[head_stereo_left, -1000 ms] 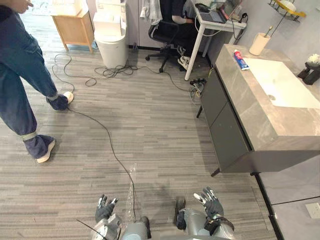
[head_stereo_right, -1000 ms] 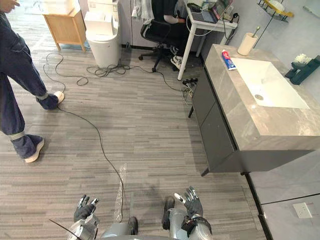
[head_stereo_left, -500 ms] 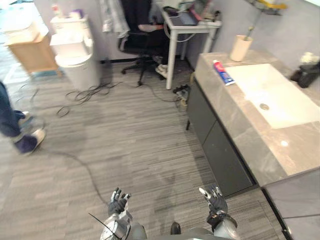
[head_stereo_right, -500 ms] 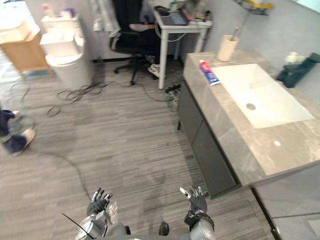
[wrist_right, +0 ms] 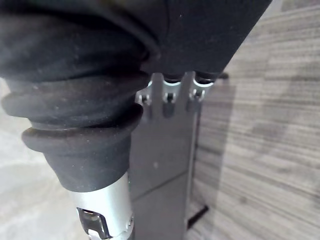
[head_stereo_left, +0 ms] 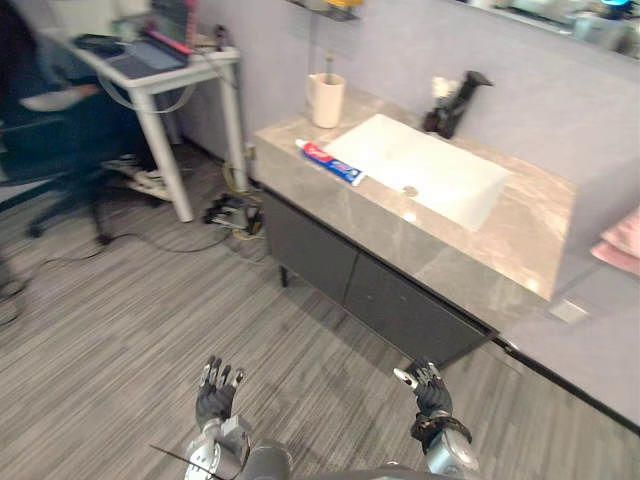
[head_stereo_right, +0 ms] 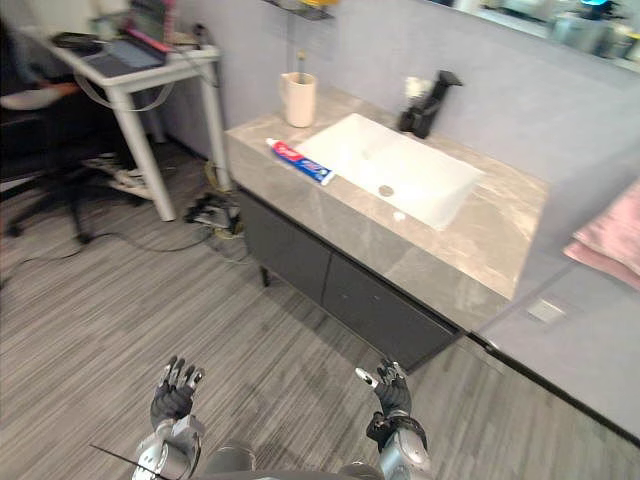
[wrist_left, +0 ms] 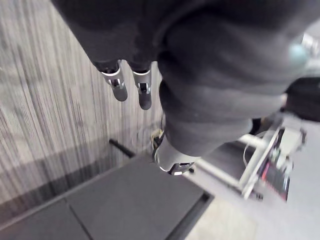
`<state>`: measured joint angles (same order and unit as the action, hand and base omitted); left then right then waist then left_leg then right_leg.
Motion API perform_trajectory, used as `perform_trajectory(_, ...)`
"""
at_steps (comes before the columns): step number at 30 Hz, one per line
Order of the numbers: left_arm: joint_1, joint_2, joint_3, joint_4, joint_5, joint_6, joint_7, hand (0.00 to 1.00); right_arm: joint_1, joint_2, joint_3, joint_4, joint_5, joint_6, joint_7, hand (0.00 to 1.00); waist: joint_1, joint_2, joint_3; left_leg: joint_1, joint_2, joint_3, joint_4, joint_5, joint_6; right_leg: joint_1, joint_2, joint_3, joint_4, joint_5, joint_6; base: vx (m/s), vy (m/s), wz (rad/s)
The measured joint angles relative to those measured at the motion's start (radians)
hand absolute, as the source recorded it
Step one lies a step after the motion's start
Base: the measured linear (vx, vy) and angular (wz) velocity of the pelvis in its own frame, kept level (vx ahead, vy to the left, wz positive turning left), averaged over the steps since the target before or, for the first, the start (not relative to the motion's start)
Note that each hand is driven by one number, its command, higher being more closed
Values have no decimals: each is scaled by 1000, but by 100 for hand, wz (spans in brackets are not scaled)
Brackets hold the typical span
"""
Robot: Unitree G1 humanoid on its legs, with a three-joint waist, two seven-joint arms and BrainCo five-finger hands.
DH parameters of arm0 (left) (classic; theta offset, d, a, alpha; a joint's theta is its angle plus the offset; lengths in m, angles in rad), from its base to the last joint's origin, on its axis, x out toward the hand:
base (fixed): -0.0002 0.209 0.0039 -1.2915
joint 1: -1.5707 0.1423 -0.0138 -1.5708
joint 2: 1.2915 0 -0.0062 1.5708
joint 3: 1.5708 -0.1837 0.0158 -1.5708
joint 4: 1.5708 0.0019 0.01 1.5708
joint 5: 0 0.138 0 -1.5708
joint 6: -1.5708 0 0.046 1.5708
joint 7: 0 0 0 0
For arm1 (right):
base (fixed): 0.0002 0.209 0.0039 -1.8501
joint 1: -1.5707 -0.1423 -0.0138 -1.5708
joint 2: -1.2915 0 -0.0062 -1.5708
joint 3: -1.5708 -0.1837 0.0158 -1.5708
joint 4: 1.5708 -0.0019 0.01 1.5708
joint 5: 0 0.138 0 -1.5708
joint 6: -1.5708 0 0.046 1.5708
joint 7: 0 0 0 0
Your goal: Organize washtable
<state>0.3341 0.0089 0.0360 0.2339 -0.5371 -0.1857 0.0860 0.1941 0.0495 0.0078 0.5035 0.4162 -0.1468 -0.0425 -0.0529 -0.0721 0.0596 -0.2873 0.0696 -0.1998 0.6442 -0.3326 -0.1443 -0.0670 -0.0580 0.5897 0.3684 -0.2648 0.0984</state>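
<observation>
Find the toothpaste (head_stereo_left: 330, 161) lying flat on the counter (head_stereo_left: 505, 225), just left of the sink (head_stereo_left: 420, 172), with the cup (head_stereo_left: 326, 99) upright beyond it at the far left corner and the dark tap (head_stereo_left: 458, 96) at the sink's far edge. Note a pink towel (head_stereo_left: 622, 238) off to the right and a desk (head_stereo_left: 150, 68) far left. Judge the step as the approach, with no item reached yet. To do it well, walk in square to the cabinet (head_stereo_left: 400, 305) front, stop near enough to reach over the counter edge, and face the toothpaste and cup rather than the bare right end. See the left hand (head_stereo_left: 215, 393) and right hand (head_stereo_left: 431, 388) low and near, well apart from the counter: fingers straight and spread, released, holding nothing, touching nothing.
</observation>
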Motion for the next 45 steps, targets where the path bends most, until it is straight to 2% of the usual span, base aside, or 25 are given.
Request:
perform_trajectory(2,-16,3,-38,-14,2,1,-14,0,-13,-1,1,0,0,0,1,0,-17,7,-12,44,-6,106,-68,20,38,-59,-23,-5,37,111,-17,92,380,-117)
perform_trajectory(5,-2,14,-108,-78,40,3,-34,0,25,-10,4,0,3,3,5,0,-39,54,-9,136,-17,198,-169,51,91,-130,-36,-80,124,262,-21,75,303,-80)
perform_trajectory(7,3,24,-108,-89,58,3,-42,0,49,-3,24,-1,3,5,24,0,-41,67,-2,198,-20,257,-211,55,99,-182,-33,-198,257,259,-28,30,166,-66)
perform_trajectory(8,16,35,-106,-88,69,3,-42,0,63,0,42,-5,2,5,30,0,-40,64,-3,235,-20,293,-233,53,109,-210,-40,-319,314,253,-48,8,139,-74)
perform_trajectory(9,25,33,-103,-88,79,4,-41,0,77,1,46,-13,-10,5,41,0,-34,63,-2,271,-22,330,-259,46,136,-230,-54,-452,351,220,-98,13,136,-83)
perform_trajectory(11,48,32,-106,-80,81,8,-40,0,84,-3,45,-15,-29,5,48,0,-26,64,-1,304,-23,379,-289,37,154,-259,-58,-565,385,141,-130,42,61,-87)
perform_trajectory(12,50,32,-108,-79,80,14,-40,0,90,-8,45,-16,-33,6,48,0,-26,64,0,309,-18,405,-301,33,160,-281,-35,-610,376,82,-113,61,-8,-74)
perform_trajectory(14,44,28,-118,-79,78,17,-40,0,91,-27,38,-16,-33,17,47,0,-36,67,10,330,-10,428,-329,31,159,-295,-9,-692,310,33,-105,123,-80,-41)
perform_trajectory(16,34,14,-126,-80,78,22,-40,0,91,-48,37,-18,-33,18,47,0,-45,77,21,369,3,447,-358,24,144,-294,-4,-785,203,38,-106,205,-126,-24)
perform_trajectory(17,28,13,-130,-80,79,23,-40,0,93,-56,39,-18,-33,18,47,0,-46,71,22,398,-3,451,-367,11,119,-273,-8,-824,69,101,-94,242,-110,-17)
perform_trajectory(18,18,17,-134,-74,79,23,-41,0,95,-55,39,-18,-33,18,47,0,-45,67,25,415,-3,447,-368,2,105,-251,-9,-839,48,186,-152,320,-127,-13)
perform_trajectory(20,-14,-6,-156,-61,80,24,-44,0,76,-74,26,-31,-33,17,44,0,-46,134,39,431,35,414,-394,9,82,-219,41,-861,10,171,-168,302,-117,-3)
perform_trajectory(21,-26,-12,-156,-60,80,23,-43,0,69,-74,24,-32,-33,17,44,0,-43,141,44,432,36,410,-402,21,80,-219,44,-863,7,166,-174,264,-127,9)
perform_trajectory(24,-50,-20,-156,-47,76,23,-43,0,38,-67,33,-50,-33,16,40,0,-40,133,49,397,35,380,-299,108,82,-156,45,-869,-69,159,-175,275,-159,15)
perform_trajectory(25,-49,-24,-154,-40,71,23,-43,0,37,-67,50,-61,-33,13,36,0,-38,125,52,332,47,358,-136,169,55,-78,53,-865,-156,176,-174,219,-108,9)
perform_trajectory(28,-37,-27,-152,-37,65,22,-42,0,26,-69,65,-63,-32,2,26,0,2,106,53,223,113,403,75,154,65,-5,59,-836,-245,192,-178,178,-64,-22)
perform_trajectory(30,-10,-29,-125,-38,62,22,-40,0,9,-91,75,-60,-33,-1,25,0,33,97,49,172,174,449,48,134,97,13,54,-788,-269,196,-179,233,-37,-64)
perform_trajectory(34,8,-53,-61,-28,51,22,-35,0,-1,-110,67,-55,-46,0,25,0,36,89,44,179,212,445,-219,153,67,31,22,-753,-269,199,-166,227,93,-43)
perform_trajectory(37,1,-57,-63,-24,43,22,-37,0,16,-120,45,-35,-66,0,26,0,26,77,44,179,209,449,-365,207,28,66,-41,-773,-268,179,-113,174,275,18)
perform_trajectory(38,1,-58,-64,-12,41,22,-37,0,42,-127,34,-35,-66,0,26,0,14,87,35,178,211,449,-422,299,39,84,-57,-786,-267,167,-81,158,375,36)
perform_trajectory(39,1,-62,-64,-1,41,22,-35,0,61,-145,30,-33,-66,0,26,0,11,129,13,177,212,447,-465,438,44,95,-62,-802,-268,155,-43,163,404,40)
perform_trajectory(40,1,-60,-64,12,41,22,-34,0,66,-146,28,-23,-66,1,26,0,6,131,3,185,202,443,-473,418,17,99,-78,-810,-268,151,-26,144,428,44)
perform_trajectory(41,-6,-51,-65,9,40,20,-32,0,75,-129,20,-5,-66,2,26,0,1,105,-3,190,158,436,-502,411,8,98,-122,-834,-268,151,-5,83,394,51)
perform_trajectory(42,-16,-29,-65,6,40,10,-28,0,88,-95,21,-5,-65,3,27,0,5,83,-2,191,124,430,-524,409,9,102,-153,-847,-268,151,14,64,353,50)
perform_trajectory(45,-24,3,-69,9,40,11,-21,0,93,-51,23,1,-65,4,28,0,1,65,-1,194,86,406,-531,393,25,122,-185,-894,-268,156,34,19,189,44)
